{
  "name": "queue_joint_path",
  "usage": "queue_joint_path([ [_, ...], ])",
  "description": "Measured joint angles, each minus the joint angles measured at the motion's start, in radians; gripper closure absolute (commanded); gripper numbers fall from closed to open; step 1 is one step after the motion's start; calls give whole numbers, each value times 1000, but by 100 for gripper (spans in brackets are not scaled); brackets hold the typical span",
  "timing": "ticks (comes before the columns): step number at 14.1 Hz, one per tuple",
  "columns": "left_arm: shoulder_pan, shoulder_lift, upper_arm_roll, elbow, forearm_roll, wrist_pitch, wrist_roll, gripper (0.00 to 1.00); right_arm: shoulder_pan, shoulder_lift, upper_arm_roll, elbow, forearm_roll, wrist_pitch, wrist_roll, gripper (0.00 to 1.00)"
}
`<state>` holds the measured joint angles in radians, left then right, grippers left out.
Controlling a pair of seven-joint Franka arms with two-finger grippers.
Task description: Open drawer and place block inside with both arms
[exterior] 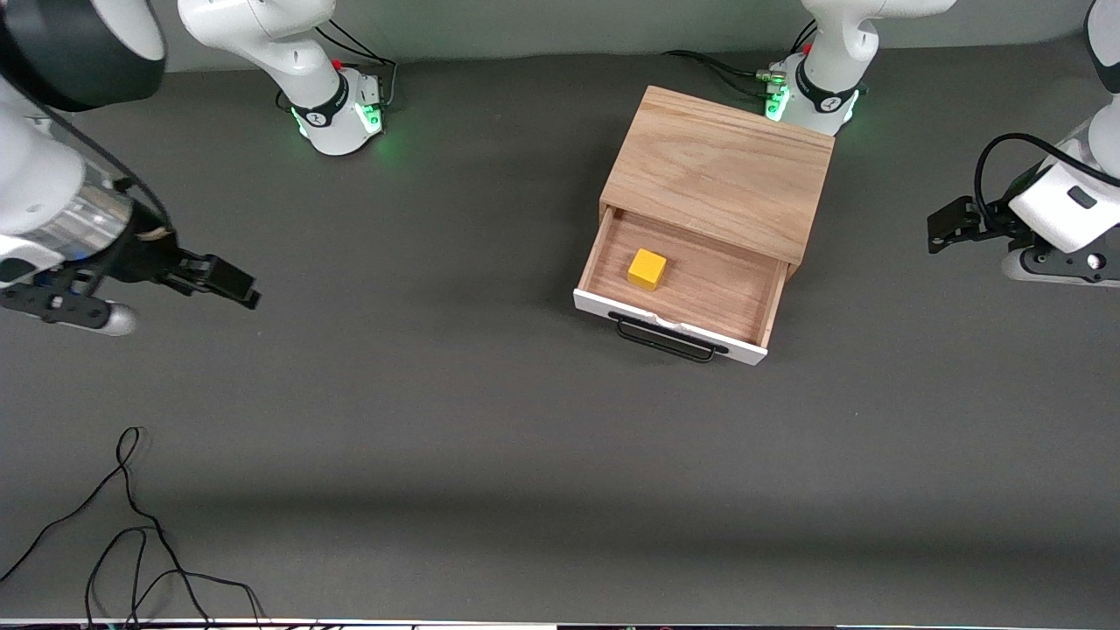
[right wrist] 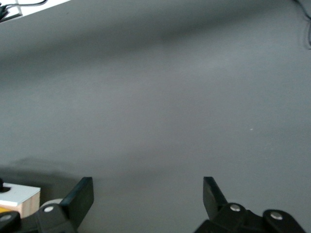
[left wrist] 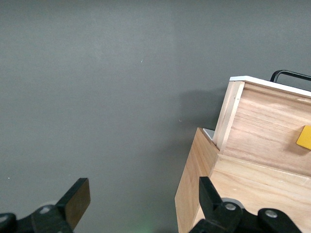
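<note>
The light oak cabinet (exterior: 722, 171) stands toward the left arm's end of the table. Its drawer (exterior: 710, 293) is pulled out, with the white front and black handle (exterior: 667, 343) facing the front camera. The yellow block (exterior: 647, 269) rests on the drawer floor. My left gripper (exterior: 952, 224) is open and empty, up beside the cabinet. The left wrist view shows the gripper (left wrist: 143, 189), drawer (left wrist: 267, 131), block (left wrist: 305, 138) and cabinet (left wrist: 194, 179). My right gripper (exterior: 229, 282) is open and empty over bare table at the right arm's end, and its wrist view (right wrist: 147, 187) shows it too.
Loose black cables (exterior: 131, 534) lie on the grey table near the front camera at the right arm's end. A white corner of the drawer front (right wrist: 19, 195) shows in the right wrist view. Both green-lit bases (exterior: 337, 114) stand along the table's edge.
</note>
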<state>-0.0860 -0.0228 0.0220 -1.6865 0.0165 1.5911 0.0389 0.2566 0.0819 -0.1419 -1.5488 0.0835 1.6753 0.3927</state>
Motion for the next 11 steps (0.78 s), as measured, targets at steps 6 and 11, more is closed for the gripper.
queue_joint_path([
  [6, 0, 0, 0, 1, 0, 0, 0, 0, 0, -11, -84, -57, -1, 20, -127, 0],
  [11, 0, 0, 0, 1, 0, -1, 0, 0, -79, 32, -73, -60, -1, 37, -242, 0],
])
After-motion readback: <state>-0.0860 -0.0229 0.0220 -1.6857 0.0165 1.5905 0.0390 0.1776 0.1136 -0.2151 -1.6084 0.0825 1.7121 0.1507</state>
